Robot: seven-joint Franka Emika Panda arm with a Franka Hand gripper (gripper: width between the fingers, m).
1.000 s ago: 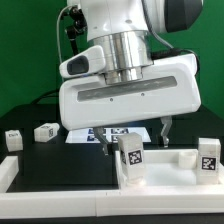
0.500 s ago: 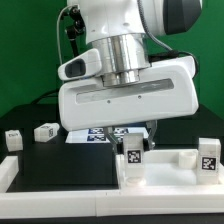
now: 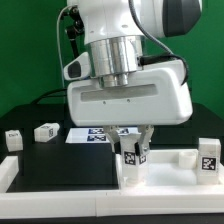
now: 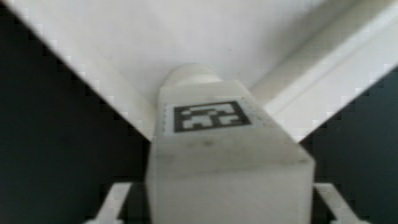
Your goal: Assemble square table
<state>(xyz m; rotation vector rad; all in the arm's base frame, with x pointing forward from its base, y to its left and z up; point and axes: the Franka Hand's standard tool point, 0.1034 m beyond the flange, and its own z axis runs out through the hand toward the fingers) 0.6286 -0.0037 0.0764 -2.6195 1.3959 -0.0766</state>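
Status: early-to-mid.

- The gripper is down over the square panel, fingers pressed onto the sides of the held leg.
- The held leg is upright and its base meets the panel near the end on the exterior view's left.
- The wrist view agrees: the leg is centred between the fingers, its tag faces the camera, and the panel's white face lies beyond it.
- A second tagged piece stands at the panel's other end, on the exterior view's right. It is probably another leg already placed, but it sits at the frame edge, so this is hard to be sure of.
- Two more legs lie on the black table, well apart from the panel on the exterior view's left.
  - The near loose leg is just beside the marker board.
  - The far loose leg is further out, near a plain white bar.

Judgement: at most one leg is done, one is in hand being seated, and two are untouched. What is left is to thread this leg in, then fetch and fit the loose pair. If the piece on the right is not a fitted leg, that corner needs doing too.
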